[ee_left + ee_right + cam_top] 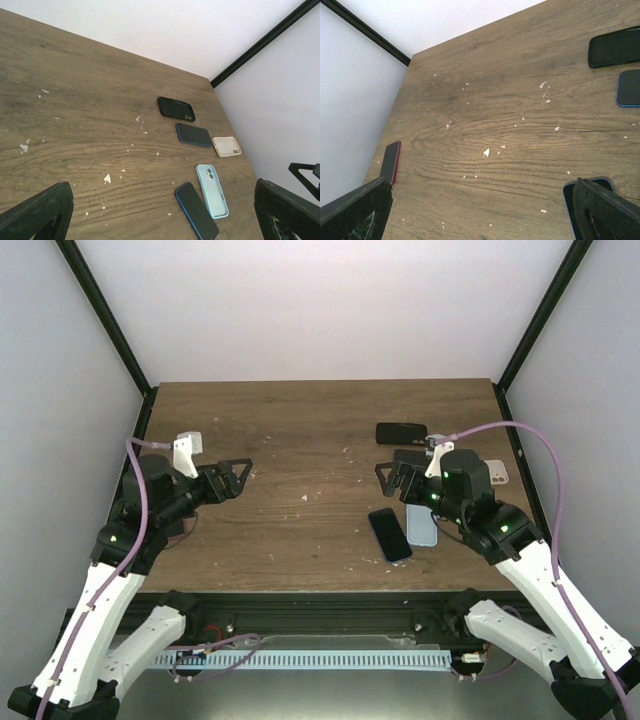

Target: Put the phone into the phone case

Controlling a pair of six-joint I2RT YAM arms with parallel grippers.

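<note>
phone [389,534] seen flat on table [300,430], uncased | light-blue phone case [421,525] laid just beside it | right gripper [390,480] poised near both, jaws spread, empty | left gripper [244,475] well apart, jaws spread, empty | judged: nothing done, grasp and fitting left

A dark, blue-edged phone [389,535] lies flat; a pale blue phone case [421,525] lies flat just beside it at its two o'clock.

Beige case [497,472] and blue-edged phone [408,456] partly behind the right gripper [390,480].
</note>
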